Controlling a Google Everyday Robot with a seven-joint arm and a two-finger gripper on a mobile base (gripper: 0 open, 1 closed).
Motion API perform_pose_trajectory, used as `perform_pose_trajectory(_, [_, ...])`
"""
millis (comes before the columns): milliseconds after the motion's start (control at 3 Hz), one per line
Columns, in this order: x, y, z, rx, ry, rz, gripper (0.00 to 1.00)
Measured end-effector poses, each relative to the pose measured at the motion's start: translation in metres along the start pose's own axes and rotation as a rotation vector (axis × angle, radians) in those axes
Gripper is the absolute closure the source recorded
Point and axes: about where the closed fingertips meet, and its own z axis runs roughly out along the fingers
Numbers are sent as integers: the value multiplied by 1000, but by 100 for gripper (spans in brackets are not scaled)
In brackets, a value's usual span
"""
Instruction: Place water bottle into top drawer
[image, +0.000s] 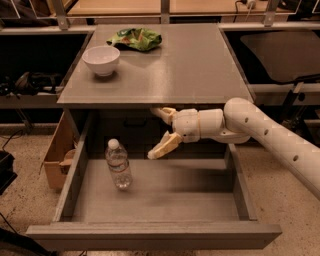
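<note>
The water bottle (118, 164), clear with a white cap, stands upright on the floor of the open top drawer (150, 235), in its left part. My gripper (155, 132) is open and empty, above the drawer's back half and just under the front edge of the cabinet top. It is up and to the right of the bottle, well apart from it. One fingertip (154, 154) points down-left, the other lies against the cabinet top's edge.
A white bowl (101, 59) and a green crumpled bag (136, 38) sit on the grey cabinet top (185, 65). A brown cardboard box (56, 155) stands on the floor left of the drawer. Dark shelving flanks the cabinet.
</note>
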Motion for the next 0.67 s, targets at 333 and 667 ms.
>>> perform_pose_trajectory(333, [2, 2, 8, -17, -4, -13, 18])
perform_pose_trajectory(667, [1, 24, 27, -87, 16, -21, 41])
